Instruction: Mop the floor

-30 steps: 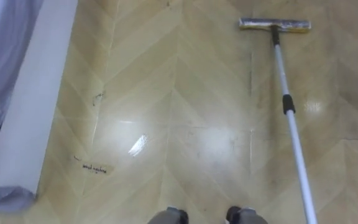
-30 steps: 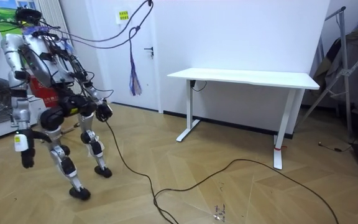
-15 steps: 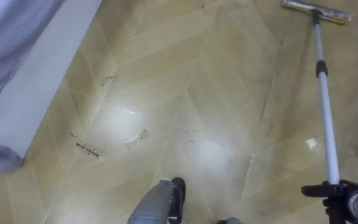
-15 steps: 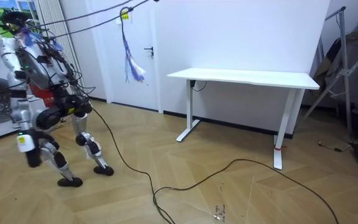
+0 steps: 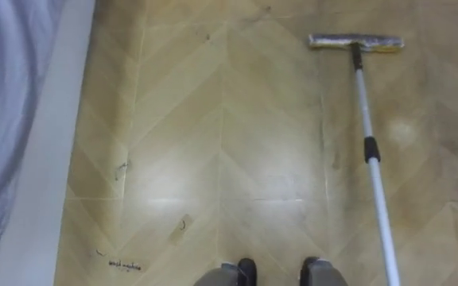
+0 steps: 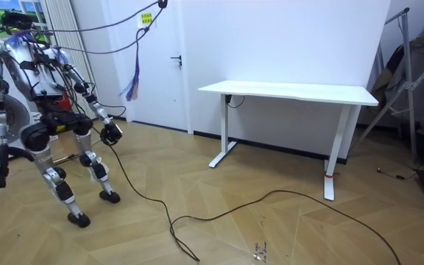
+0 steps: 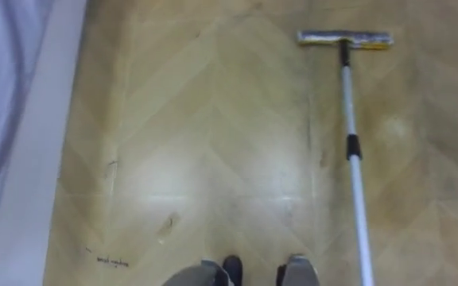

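Looking down, I see grey cloth (image 5: 2, 111) and white skirting (image 5: 54, 159) at my left, then scuffs (image 5: 122, 168) on the floor (image 5: 237, 143). At my right is the mop (image 5: 370, 143), its head (image 5: 356, 42) flat on the floor well ahead. Whether either hand (image 6: 111, 134) is clamped on it I cannot tell. I judge I am mid-stroke, and next I should sweep left over the scuffs.

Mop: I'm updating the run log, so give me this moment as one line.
task: mop floor | mop head: flat on floor, ahead right | pole: runs back to lower right
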Available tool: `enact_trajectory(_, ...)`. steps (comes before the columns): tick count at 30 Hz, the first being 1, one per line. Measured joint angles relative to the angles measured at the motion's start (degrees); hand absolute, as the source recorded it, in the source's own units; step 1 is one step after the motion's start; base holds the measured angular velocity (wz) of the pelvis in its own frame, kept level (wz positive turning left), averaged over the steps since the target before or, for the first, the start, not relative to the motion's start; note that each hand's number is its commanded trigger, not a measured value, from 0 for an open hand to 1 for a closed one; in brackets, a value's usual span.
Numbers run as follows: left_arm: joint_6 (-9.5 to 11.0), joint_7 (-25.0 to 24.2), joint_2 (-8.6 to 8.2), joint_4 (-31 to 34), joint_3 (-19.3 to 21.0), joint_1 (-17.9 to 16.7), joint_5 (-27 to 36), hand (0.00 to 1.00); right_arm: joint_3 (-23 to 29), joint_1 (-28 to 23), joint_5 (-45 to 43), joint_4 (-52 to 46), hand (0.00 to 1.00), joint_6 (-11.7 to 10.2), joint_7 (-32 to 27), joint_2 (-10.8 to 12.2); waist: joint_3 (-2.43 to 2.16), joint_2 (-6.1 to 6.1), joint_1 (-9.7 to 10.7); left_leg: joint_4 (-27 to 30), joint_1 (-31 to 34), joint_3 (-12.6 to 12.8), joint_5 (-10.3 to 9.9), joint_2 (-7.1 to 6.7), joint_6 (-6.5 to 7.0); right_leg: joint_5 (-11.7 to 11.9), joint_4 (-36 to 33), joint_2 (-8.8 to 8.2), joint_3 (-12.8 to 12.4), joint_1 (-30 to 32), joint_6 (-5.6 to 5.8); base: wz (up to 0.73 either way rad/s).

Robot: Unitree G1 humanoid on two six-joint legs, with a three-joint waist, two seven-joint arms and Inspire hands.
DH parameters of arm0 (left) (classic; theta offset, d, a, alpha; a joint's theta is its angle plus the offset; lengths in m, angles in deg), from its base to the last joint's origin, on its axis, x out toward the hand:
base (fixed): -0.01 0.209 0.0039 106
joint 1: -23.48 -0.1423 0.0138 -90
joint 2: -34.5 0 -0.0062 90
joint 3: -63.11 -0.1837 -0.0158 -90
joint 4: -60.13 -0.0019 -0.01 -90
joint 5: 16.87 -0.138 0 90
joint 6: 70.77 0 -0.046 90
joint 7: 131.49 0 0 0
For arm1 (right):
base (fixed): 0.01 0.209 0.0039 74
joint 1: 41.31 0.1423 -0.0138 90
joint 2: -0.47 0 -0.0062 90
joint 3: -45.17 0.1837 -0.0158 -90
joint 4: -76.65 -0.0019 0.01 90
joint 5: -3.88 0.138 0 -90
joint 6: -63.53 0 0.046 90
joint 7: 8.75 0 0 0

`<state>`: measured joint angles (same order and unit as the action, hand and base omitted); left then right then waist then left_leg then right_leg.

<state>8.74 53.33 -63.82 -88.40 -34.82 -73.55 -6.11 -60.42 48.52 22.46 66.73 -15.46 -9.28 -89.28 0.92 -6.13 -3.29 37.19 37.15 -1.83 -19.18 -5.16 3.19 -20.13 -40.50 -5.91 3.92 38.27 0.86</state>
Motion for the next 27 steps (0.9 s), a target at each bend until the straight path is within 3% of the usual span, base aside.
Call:
enact_trajectory(1,-0.07,-0.03,0.12,-0.5,0.08,-0.01,0.95,0.0,0.69,1.63,-0.26,0.22,1.0,1.46,0.0,0.01,0.01,0.44,-0.42,0.57,-0.19,0.14,0.01,0.66,-0.05,-0.2,0.25,0.01,1.71,-0.78,-0.64,0.21)
enact_trajectory(2,-0.53,-0.08,0.53,-0.6,0.1,-0.03,1.06,0.0,1.33,3.82,-0.62,0.48,1.0,2.54,0.1,-0.29,0.3,1.44,-1.11,1.24,-0.46,0.01,0.1,0.98,-0.21,-0.5,-0.07,0.03,2.65,-1.1,-1.24,0.25)
enact_trajectory(5,-1.24,-0.35,2.63,-0.45,-0.58,-0.03,4.78,0.0,1.73,12.76,0.49,0.79,1.0,5.01,1.11,-3.38,0.84,3.87,-3.04,6.08,2.08,-0.22,-0.13,2.45,-0.66,-1.69,-1.67,-0.29,5.89,-1.03,-3.17,0.2)
enact_trajectory(6,-1.24,-0.38,3.54,-0.32,-1.33,-0.04,5.69,0.0,1.71,14.92,1.1,0.63,1.0,5.13,1.06,-4.04,0.93,4.51,-3.25,7.2,2.74,-0.12,-0.27,2.66,-0.9,-2.1,-2.24,-0.23,6.35,-0.76,-3.56,0.27)
enact_trajectory(7,-1.19,-0.38,5.61,-0.15,-1.72,-0.12,6.47,0.0,2.15,19.19,2.11,-0.11,1.0,5.09,1.14,-5.19,0.69,6.43,-3.64,9.21,4.23,0.18,-0.51,3.23,-1.33,-3.14,-4.01,-0.32,6.72,0.65,-4.15,0.29)
enact_trajectory(8,-1.1,-0.2,7.15,-0.04,-1.86,-0.21,6.52,0.0,2.28,23.33,3.5,-1.34,1.0,4.75,1.23,-6.56,0.98,7.48,-4.16,11.81,5.75,0.74,-1.0,4.57,-2.2,-3.69,-5.39,0.17,7.67,1.26,-4.74,0.25)
enact_trajectory(10,-1.21,0.16,8.42,0.67,-2.5,-0.45,5.84,0.0,2.11,27.02,5.11,-3.45,1.0,3.51,2.16,-8.79,0.94,8.76,-5.52,15.52,8.25,1.47,-1.13,5.66,-2.43,-4.75,-7.21,1.02,8.31,2.3,-5.41,0.26)
enact_trajectory(11,-1.82,0.04,8.5,1.64,-2.76,-0.75,5.47,0.0,2.3,28.87,7.1,-4.48,1.0,2.93,2.6,-10.03,0.92,8.76,-6.31,16.96,8.99,1.76,-1.12,6.18,-2.43,-5.31,-7.77,1.64,8.15,2.3,-5.7,0.36)
enact_trajectory(13,-2.06,-0.12,8.51,3.12,-2.76,-1.72,5.53,0.0,3.6,30.64,10.85,-3.11,1.0,3.93,3.48,-10.82,0.84,8.94,-7.08,17.05,9.09,2.57,-1.12,6.45,-2.42,-5.79,-8.31,2.0,7.78,2.09,-5.97,0.51)
enact_trajectory(16,-3.51,-1.07,8.26,3.33,-2.29,-2.58,3.85,0.0,5.11,29.02,12.5,-2.23,1.0,2.23,5.68,-10.93,0.84,9.16,-7.09,13.4,7.71,5.07,-1.11,6.43,-2.41,-5.79,-8.18,1.81,6.22,2.16,-5.98,0.41)
enact_trajectory(19,-4.45,-2.26,8.1,3.33,-2.01,-3.03,2.43,0.0,3.61,22.28,12.56,-1.76,1.0,-0.04,7.58,-9.92,0.81,8.03,-6.78,11.04,4.99,6.1,-1.1,6.42,-2.37,-5.6,-5.93,2.26,5.72,-0.96,-5.73,0.23)
enact_trajectory(21,-4.17,-3.11,6.85,2.76,-1.01,-2.69,0.27,0.0,3.3,15.52,12.42,0.42,1.0,-0.9,8.36,-8.87,0.36,6.8,-5.68,8.25,1.68,6.48,-1.13,5.61,-2.34,-5.77,-4.02,2.33,4.7,-4.39,-5.35,0.52)
enact_trajectory(22,-3.92,-3.45,5.54,2.01,-0.81,-1.75,-0.87,0.0,2.48,11.05,12.09,2.45,1.0,-0.86,8.4,-8.3,-0.23,5.78,-5.49,5.87,-0.14,6.92,-1.33,5.02,-1.99,-5.71,-2.78,2.69,3.2,-5.79,-4.85,0.41)
enact_trajectory(23,-3.76,-4.23,4.21,1.66,0.28,-0.28,-1.68,0.0,1.71,7.1,9.82,3.84,1.0,-0.85,8.13,-7.35,-0.45,4.94,-5.15,3.82,-1.72,7.13,-1.66,4.36,-1.03,-5.63,-2.38,2.82,1.56,-6.46,-4.43,0.25)
enact_trajectory(25,-3.09,-4.44,3.03,0.27,1.81,0.57,-1.55,0.0,1.47,3.45,6.21,5.61,1.0,-0.85,7.03,-4.94,-0.52,4.49,-4.53,2.48,-2.96,8.42,-1.75,4.29,-0.41,-5.5,-3.11,2.68,-0.6,-6.42,-4.01,-0.24)
enact_trajectory(27,-1.93,-4.47,2.57,-1.17,2.43,1.45,-1.37,0.0,1.2,1.39,4.3,5.83,1.0,-0.98,6.17,-2.63,-0.6,3.53,-2.34,3.84,-2.96,8.55,-2.14,4.25,-0.01,-5.26,-4.7,2.37,-0.52,-6.03,-3.62,-0.35)
